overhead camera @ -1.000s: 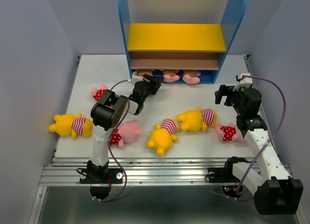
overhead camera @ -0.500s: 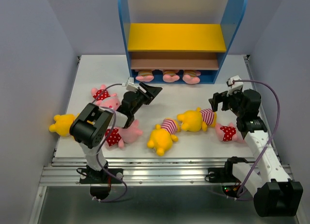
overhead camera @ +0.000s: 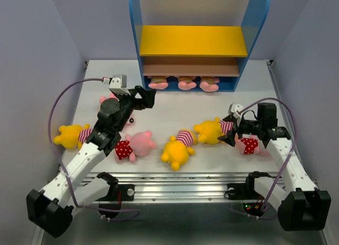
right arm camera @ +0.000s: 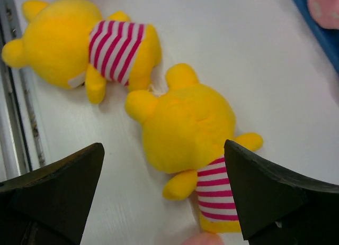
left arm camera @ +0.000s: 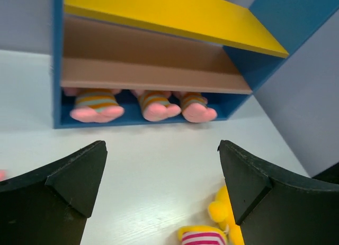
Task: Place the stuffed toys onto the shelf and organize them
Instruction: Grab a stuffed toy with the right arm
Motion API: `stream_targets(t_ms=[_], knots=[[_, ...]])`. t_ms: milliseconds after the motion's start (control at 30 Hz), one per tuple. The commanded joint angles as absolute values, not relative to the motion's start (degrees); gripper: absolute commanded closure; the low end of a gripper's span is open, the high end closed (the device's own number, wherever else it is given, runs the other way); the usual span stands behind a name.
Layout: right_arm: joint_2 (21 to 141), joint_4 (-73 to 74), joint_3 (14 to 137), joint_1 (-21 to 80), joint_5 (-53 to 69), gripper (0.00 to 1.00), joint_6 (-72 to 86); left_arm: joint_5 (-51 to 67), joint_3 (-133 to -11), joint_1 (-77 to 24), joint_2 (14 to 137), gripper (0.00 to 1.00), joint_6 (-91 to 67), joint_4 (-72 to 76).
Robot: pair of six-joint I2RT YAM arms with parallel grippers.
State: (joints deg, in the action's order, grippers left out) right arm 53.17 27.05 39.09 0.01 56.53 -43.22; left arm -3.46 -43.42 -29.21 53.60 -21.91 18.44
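Retreat marks the left gripper, drawn back from the shelf toward 10 o'clock with jaws spread and empty, three striped pigs left on its base at 12, while the right gripper, equally spread, has dropped over a yellow bear at 4 o'clock, probably next.

White table: shelf at far edge, three pigs on its base; six stuffed toys lie across the near half.

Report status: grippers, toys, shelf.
Left gripper open, empty, facing the shelf. Right gripper open over a yellow bear. Three striped pigs on the base, six toys loose on table. No obstruction seen.
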Motion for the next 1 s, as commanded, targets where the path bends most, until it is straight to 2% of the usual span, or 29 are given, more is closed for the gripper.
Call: stream_targets(t_ms=[0, 100, 200, 467, 700, 967], knots=[[58.2, 52.1, 45.4, -0.3, 63.2, 0.0, -68.3, -9.5, -45.1, -28.8, 47.0, 0.02, -8.2, 5.3], [62.7, 62.4, 52.5, -0.3, 58.1, 0.0, -78.3, -9.3, -43.3, -28.9, 44.6, 0.02, -5.8, 1.9], [64.0, 65.2, 56.9, -0.3, 56.6, 0.0, -79.0, -9.5, -41.8, -28.9, 43.2, 0.02, -5.3, 0.9], [63.2, 59.7, 59.2, 2.9, 51.2, 0.0, -72.6, -10.0, -40.7, -28.8, 40.9, 0.02, -4.3, 0.2], [66.8, 51.2, 58.3, 15.7, 38.7, 0.0, -67.1, -9.7, -39.6, -28.9, 39.1, 0.02, -4.7, 0.7], [73.1, 45.0, 58.4, 21.9, 36.0, 0.01, -64.6, -10.5, -39.3, -28.9, 39.4, 0.02, -5.0, 0.5]])
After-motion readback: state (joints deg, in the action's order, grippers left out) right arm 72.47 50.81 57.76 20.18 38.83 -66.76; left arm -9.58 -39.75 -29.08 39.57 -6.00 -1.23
